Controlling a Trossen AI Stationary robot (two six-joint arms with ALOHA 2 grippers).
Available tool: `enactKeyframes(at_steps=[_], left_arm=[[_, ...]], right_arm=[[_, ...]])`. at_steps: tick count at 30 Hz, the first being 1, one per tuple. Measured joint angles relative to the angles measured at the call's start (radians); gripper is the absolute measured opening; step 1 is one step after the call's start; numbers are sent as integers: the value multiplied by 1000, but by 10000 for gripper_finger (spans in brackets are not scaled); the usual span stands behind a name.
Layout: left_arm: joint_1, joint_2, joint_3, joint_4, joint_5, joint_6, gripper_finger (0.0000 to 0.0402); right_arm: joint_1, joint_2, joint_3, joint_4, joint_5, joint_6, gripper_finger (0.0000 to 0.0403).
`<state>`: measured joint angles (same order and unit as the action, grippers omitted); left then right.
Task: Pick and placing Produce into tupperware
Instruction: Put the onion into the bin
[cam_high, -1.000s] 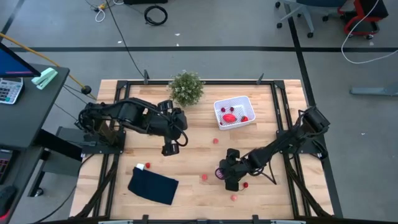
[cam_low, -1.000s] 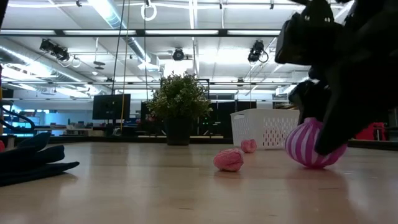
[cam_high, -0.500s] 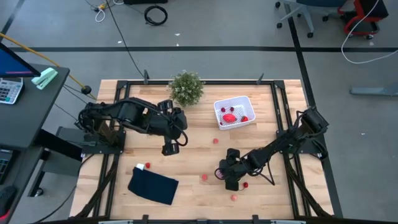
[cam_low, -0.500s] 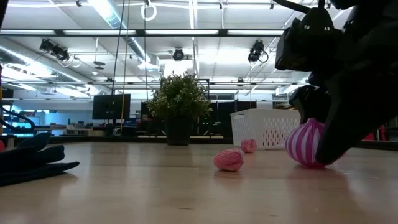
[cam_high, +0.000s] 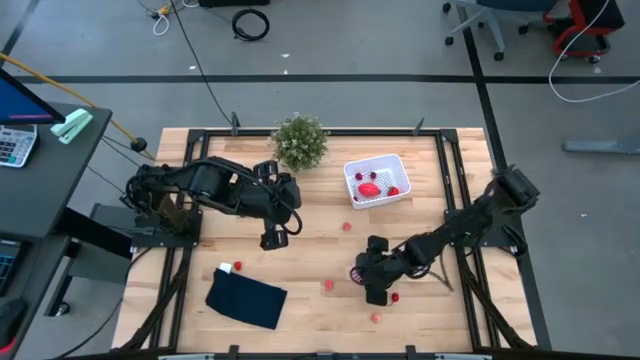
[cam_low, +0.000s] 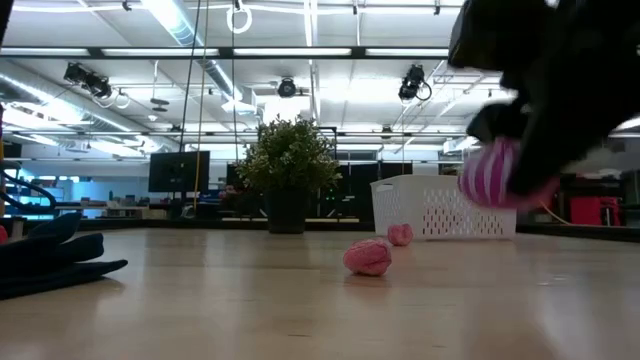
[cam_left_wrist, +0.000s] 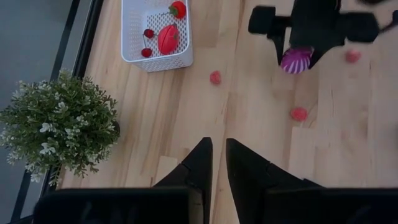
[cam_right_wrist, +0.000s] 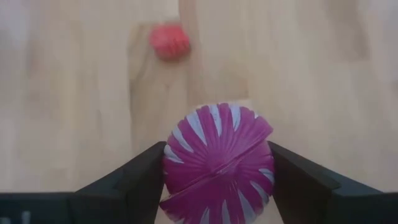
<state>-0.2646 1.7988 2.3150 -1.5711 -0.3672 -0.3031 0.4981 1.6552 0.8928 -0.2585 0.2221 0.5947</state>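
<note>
Right wrist view: right gripper's fingers (cam_right_wrist: 137, 177) pinch the striped purple piece (cam_right_wrist: 217, 163) from both sides, pads flat on its flanks, bench (cam_right_wrist: 298, 74) visible underneath and one red fruit (cam_right_wrist: 168, 40) lying beyond it. Low view shows the same purple piece (cam_low: 492, 174) off the bench, hanging in front of the white basket (cam_low: 440, 207), so it looks lifted, not resting. High view puts the right gripper (cam_high: 366, 275) well away from the basket (cam_high: 377, 181), on the side farthest from the plant (cam_high: 299, 141), arm reaching in from the bench's right edge

Left gripper (cam_left_wrist: 217, 163) fingers pressed nearly together, holding nothing; high view has it (cam_high: 275, 237) waiting well apart from the basket, on the plant side

Progress: basket holds a few red pieces, one larger red fruit (cam_left_wrist: 167, 38) plus small cherry-like ones (cam_left_wrist: 148, 33) and a red one with green top (cam_left_wrist: 178, 9). Left on the bench: small pink fruit (cam_high: 347, 226) just outside the basket toward the right gripper, another (cam_high: 327, 284) further out beyond it, one (cam_high: 377, 317) past the gripper, a red one (cam_high: 395, 296) touching or just beside the gripper, and one (cam_high: 238, 266) at the edge of the dark blue cloth (cam_high: 246, 299). Judgement: early-to-middle stage, one grasp done, carry to the basket and release pending, then about five loose pieces to collect
</note>
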Motion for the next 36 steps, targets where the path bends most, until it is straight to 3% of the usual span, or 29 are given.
enactKeyframes(at_steps=[4, 8, 11, 14, 18, 25, 33, 36], left_arm=[[0, 0, 0, 0, 0, 0, 52], [0, 0, 0, 0, 0, 0, 51], [0, 0, 0, 0, 0, 0, 51], [0, 0, 0, 0, 0, 0, 54], [0, 0, 0, 0, 0, 0, 57], [0, 0, 0, 0, 0, 0, 51], [0, 0, 0, 0, 0, 0, 57], [0, 0, 0, 0, 0, 0, 54]], right_arm=[[-18, -126, 0, -79, 76, -65, 259], [-73, -269, 0, -190, 251, -132, 261], [-151, -377, 0, -237, 380, -180, 262], [-270, -475, 0, -242, 439, -225, 262], [-464, -549, 0, -245, 398, -272, 261], [-767, -487, 0, -299, 142, -305, 257], [-932, -300, 0, -297, -9, -343, 257], [-958, -222, 0, -296, -19, -342, 257]])
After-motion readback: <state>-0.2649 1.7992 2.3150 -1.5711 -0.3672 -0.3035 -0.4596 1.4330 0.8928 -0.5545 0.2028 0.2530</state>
